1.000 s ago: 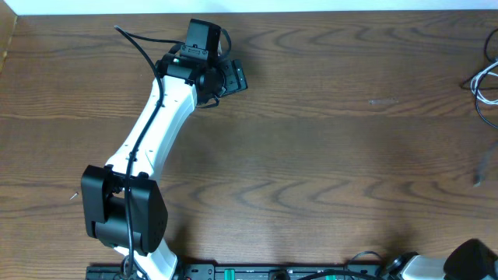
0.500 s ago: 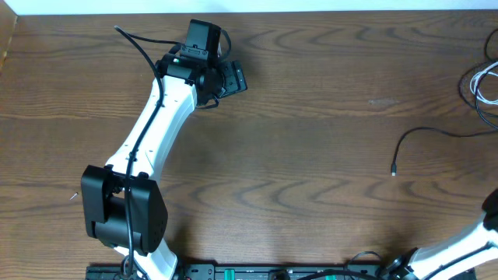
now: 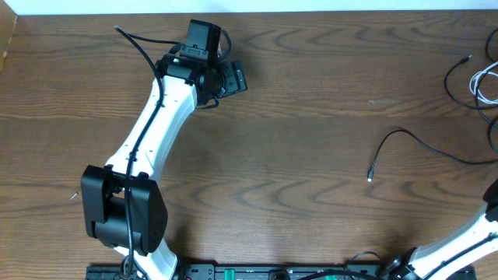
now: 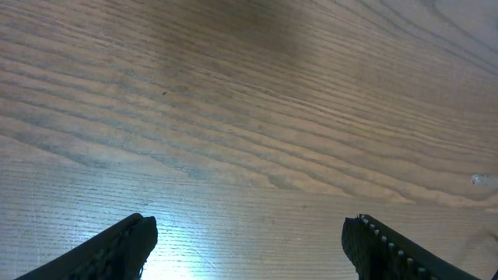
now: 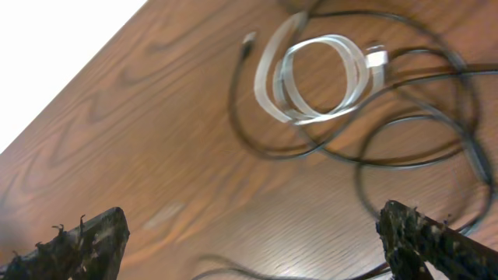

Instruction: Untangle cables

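Note:
The cables lie tangled at the table's right edge. In the right wrist view a white cable (image 5: 319,78) is coiled in a flat loop, with black cables (image 5: 405,155) looping round and across it. One black cable (image 3: 420,144) stretches left out of the pile, its plug end (image 3: 369,177) lying on bare wood. My right gripper (image 5: 261,249) hangs open above the table just short of the pile; a black strand passes low between its fingers, ungripped. Far away at the back left, my left gripper (image 4: 249,249) is open over bare wood.
The left arm (image 3: 152,132) reaches from the front left toward the table's back edge (image 3: 311,11). The right arm (image 3: 459,245) enters at the front right corner. A faint pale smudge (image 3: 383,101) marks the wood at mid right.
One black cable has come out leftward across the table, its plug end now farther left than half a second ago. The right arm has come down at the right edge. The left arm has not moved.

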{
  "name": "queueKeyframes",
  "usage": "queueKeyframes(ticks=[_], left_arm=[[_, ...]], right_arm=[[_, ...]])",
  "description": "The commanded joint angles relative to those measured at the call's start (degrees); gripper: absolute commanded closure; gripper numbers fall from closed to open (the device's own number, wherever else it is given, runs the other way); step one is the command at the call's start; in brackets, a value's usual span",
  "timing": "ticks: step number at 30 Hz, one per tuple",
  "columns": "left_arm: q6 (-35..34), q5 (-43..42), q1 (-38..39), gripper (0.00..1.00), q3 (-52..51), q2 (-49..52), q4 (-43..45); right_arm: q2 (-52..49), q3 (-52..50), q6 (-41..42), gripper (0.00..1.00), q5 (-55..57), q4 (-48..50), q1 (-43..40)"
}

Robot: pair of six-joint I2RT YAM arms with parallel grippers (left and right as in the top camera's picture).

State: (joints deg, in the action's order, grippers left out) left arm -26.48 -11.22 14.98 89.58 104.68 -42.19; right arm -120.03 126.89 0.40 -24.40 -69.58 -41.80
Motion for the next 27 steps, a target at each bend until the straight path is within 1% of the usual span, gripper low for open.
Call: queueKeyframes(ticks=[1, 4, 5, 9, 14, 16, 19, 22, 24, 27], left_arm=[[1.2, 0.8, -0.3, 0.18, 0.2, -0.4, -0.5], [1.2, 0.8, -0.3, 0.17, 0.2, -0.4, -0.6], [1.2, 0.8, -0.3, 0.07, 0.2, -0.4, -0.6], [1.2, 0.8, -0.3, 0.06, 0.2, -0.4, -0.6], [1.2, 0.8, -0.3, 0.05, 0.2, -0.4, -0.6], [1.2, 0.8, -0.3, 0.05, 0.2, -0.4, -0.6], [1.2, 0.8, -0.3, 0.06, 0.2, -0.4, -0.6], [1.2, 0.8, -0.3, 0.05, 0.2, -0.4, -0.6], [1.2, 0.8, -0.3, 0.05, 0.2, -0.4, -0.6], [1.2, 0.8, -0.3, 0.05, 0.2, -0.4, -0.6]], right_arm=[[5.7, 0.7, -4.1, 0.01, -5.1, -2.1, 4.0], [8.1, 0.7, -6.2, 0.01, -5.8, -5.2, 7.7], [8.8, 0.7, -7.1, 0.01, -5.8, -6.3, 9.1], [11.5, 0.7, -11.5, 0.01, -5.7, -9.8, 15.8], [14.6, 0.7, -12.3, 0.01, -5.2, -11.5, 23.0], [15.1, 0.7, -11.4, 0.01, -2.3, -12.1, 25.7], [14.6, 0.1, -7.8, 0.01, 7.7, -14.2, 29.7], [12.9, -2.9, -7.7, 0.01, 15.8, -15.3, 32.6], [11.8, -6.4, -7.1, 0.02, 18.3, -14.8, 33.3], [9.9, -13.2, -4.5, 0.05, 18.7, -12.3, 32.9]])
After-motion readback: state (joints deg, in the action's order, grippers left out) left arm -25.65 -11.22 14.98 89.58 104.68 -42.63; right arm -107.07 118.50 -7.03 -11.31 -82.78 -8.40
